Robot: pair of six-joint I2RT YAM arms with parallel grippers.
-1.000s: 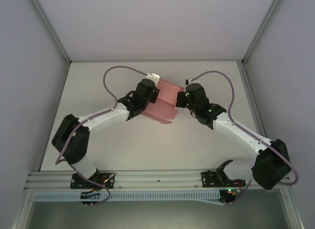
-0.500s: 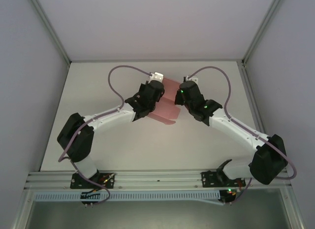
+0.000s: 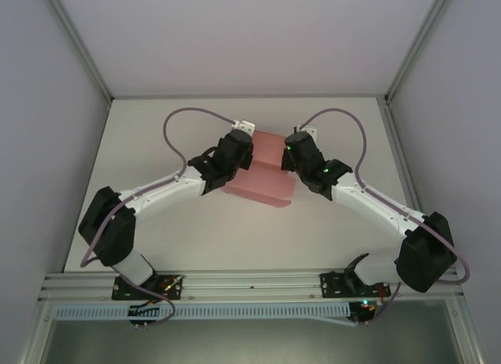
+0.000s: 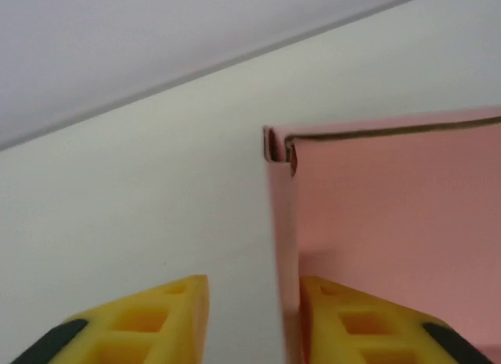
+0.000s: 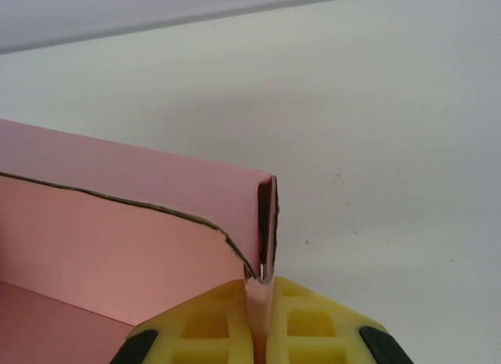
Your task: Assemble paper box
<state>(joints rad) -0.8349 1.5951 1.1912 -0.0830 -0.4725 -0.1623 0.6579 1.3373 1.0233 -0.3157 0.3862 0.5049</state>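
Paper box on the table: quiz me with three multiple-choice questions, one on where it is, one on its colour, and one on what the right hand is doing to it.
1. Where is the paper box on the table?
A) at the near edge
B) in the far middle, between the left hand and the right hand
C) in the far left corner

2. What colour is the box?
A) white
B) blue
C) pale pink

3. What is the right hand doing?
A) shut on an upright wall of the box
B) wide open, well away from the box
C) pressing flat on the box floor

Answers: B, as the top view shows the box between the two wrists, toward the far side. C, as the card is pink in all three views. A, as the right wrist view shows the yellow fingers pinched on the wall's edge.
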